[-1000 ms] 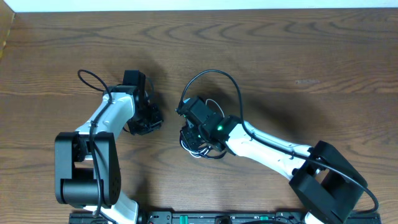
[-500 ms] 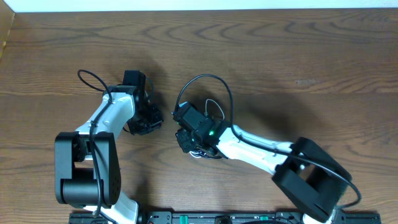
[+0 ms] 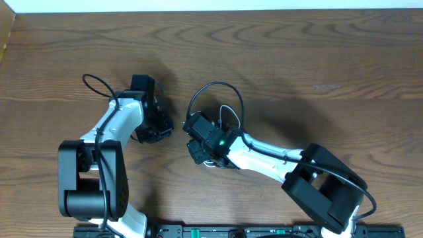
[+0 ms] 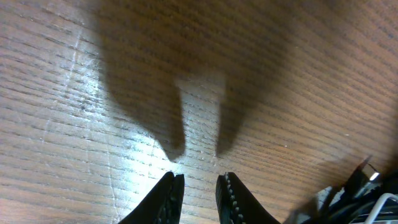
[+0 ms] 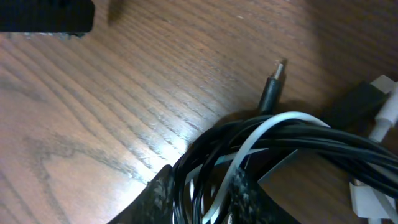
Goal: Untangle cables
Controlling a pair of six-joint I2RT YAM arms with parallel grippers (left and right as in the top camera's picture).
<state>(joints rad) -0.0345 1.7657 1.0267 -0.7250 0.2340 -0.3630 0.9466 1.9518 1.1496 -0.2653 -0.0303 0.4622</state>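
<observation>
1. Black and white thin flexible cables [image 5: 280, 146], looped into one loose tangle: near the middle of the brown wooden table [image 3: 330, 53], somewhat toward the edge where my arm bases stand.
2. Black metal-tipped plug [image 5: 272, 87]: one cable end, poking free of the tangle, flat on the wood.
3. Right gripper [image 5: 202, 196]: jaws straddle the tangle with black and white strands between them. I cannot tell whether they bite or merely bracket.
4. Left gripper [image 4: 198, 194]: jaws a narrow slot apart, nothing between them, low over bare wood near the cables.
5. Step in hand, as I judge it: getting purchase on the tangle. No cable lies separate yet.
6. Next move calls for a firm pinch on few strands, my left anchoring the rest, then a slow draw apart.
</observation>
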